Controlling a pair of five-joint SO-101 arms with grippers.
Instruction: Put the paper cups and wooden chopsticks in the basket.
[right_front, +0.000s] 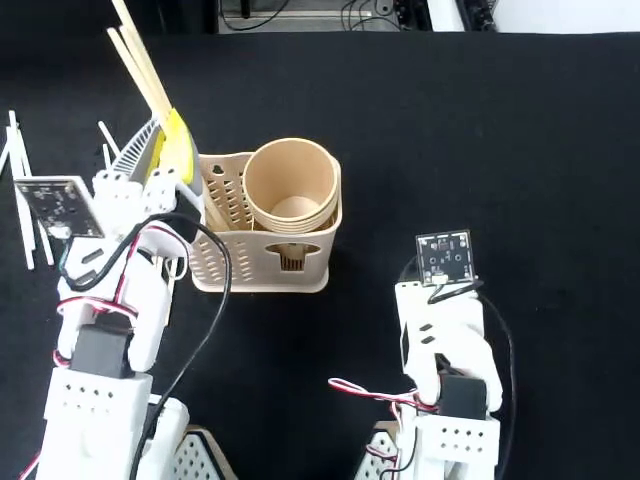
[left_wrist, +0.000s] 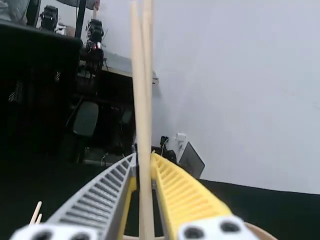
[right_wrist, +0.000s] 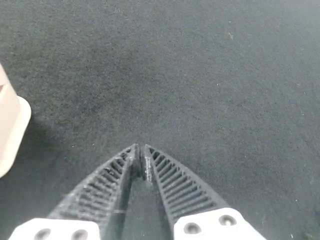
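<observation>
- The wooden chopsticks (right_front: 145, 60) are a few pale, straight, slender sticks lying close alongside each other. They are held off the table and slant up and away from the left end of the basket; their lower ends are hidden behind the fingers.
- In the left wrist view the chopsticks (left_wrist: 142, 125) run up between a grey finger and a yellow finger.
- The left gripper (right_front: 165, 150) pinches the chopsticks between its jaws, just beside the basket's left end; seen from its own wrist, the left gripper (left_wrist: 142, 159) closes tight on the sticks.
- The paper cups (right_front: 290, 195) are plain brown, nested in one stack, standing upright in the basket's larger compartment.
- The basket (right_front: 255, 265) is beige plastic with slotted walls and a narrow compartment at its left end.
- More loose chopsticks (right_front: 22, 205) lie on the table at the far left, well apart from the basket.
- The right gripper (right_wrist: 140, 152) has dark ribbed jaws pressed together over the black table cloth (right_wrist: 210, 75), near a corner of the basket (right_wrist: 10, 130).
</observation>
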